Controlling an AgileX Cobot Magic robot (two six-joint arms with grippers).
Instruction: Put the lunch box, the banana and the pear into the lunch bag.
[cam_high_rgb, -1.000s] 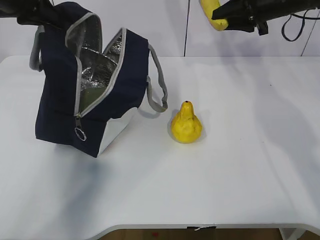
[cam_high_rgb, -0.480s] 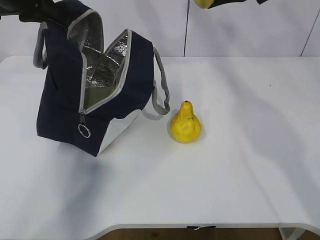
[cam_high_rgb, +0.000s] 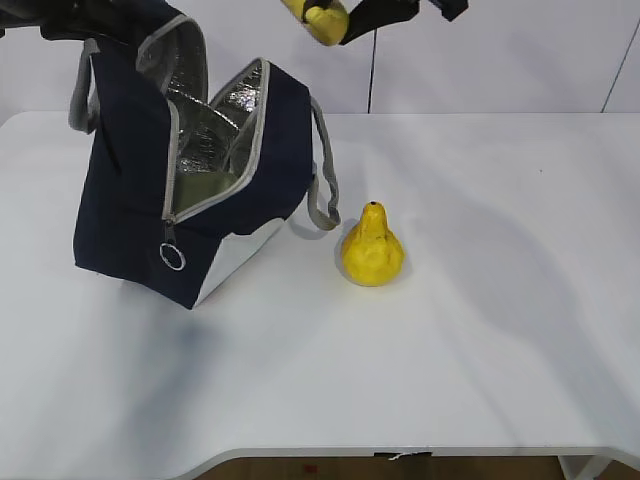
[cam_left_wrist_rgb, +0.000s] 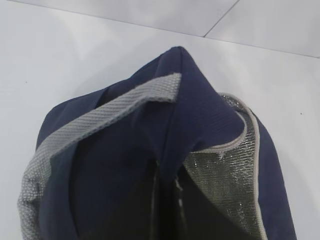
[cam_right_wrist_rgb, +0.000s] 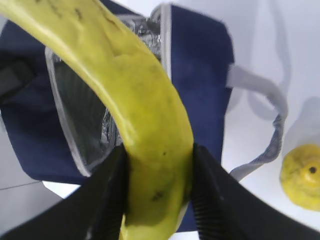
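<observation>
Exterior view showed your right gripper (cam_high_rgb: 345, 18) above and just right of the bag's (cam_high_rgb: 130, 200) open mouth, its jaws clamped on the banana (cam_high_rgb: 315, 15). Your right wrist view had that banana (cam_right_wrist_rgb: 135, 115) pinched between both fingers (cam_right_wrist_rgb: 107, 195), directly over the foil lining. You had the bag tilted, lifted at its top left; the left jaws were shut on its edge. The pear (cam_high_rgb: 372, 248) stood upright on the table (cam_high_rgb: 500, 300), just right of the bag's strap (cam_high_rgb: 322, 190).
</observation>
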